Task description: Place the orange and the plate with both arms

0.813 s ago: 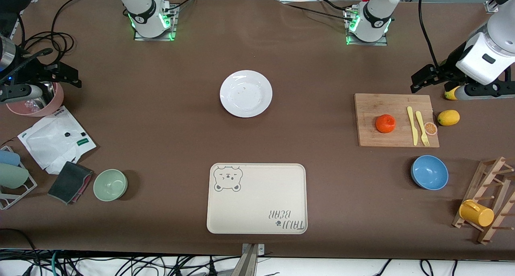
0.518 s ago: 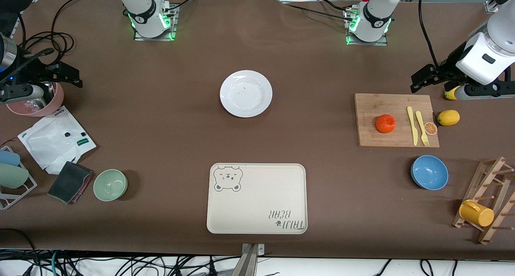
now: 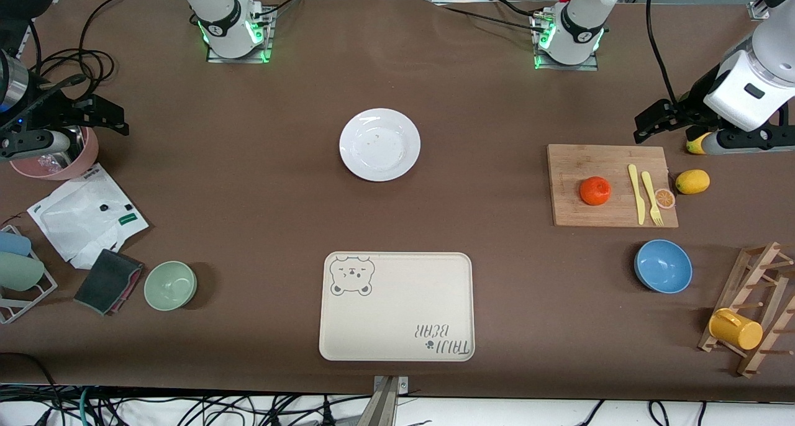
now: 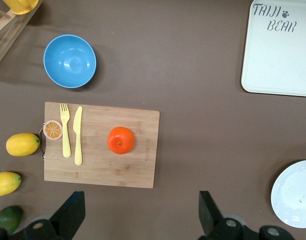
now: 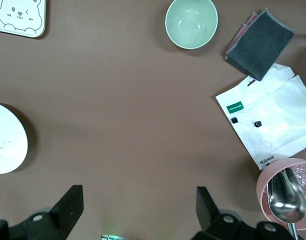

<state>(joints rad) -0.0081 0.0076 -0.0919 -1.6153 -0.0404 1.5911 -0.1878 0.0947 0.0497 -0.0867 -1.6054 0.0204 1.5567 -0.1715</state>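
Left tool [image 4: 138, 215] spread above bare table near orange [image 3: 595, 190]; right tool [image 5: 135, 212] spread, plate [image 3: 379, 144] untouched.

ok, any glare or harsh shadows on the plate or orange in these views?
Front view: plate glossy with faint highlights, not blown out, soft shadow at its rim; orange evenly lit. Left wrist view: orange sharp, small highlight, short soft shadow on the cutting board. Right wrist view: plate bright and nearly featureless.
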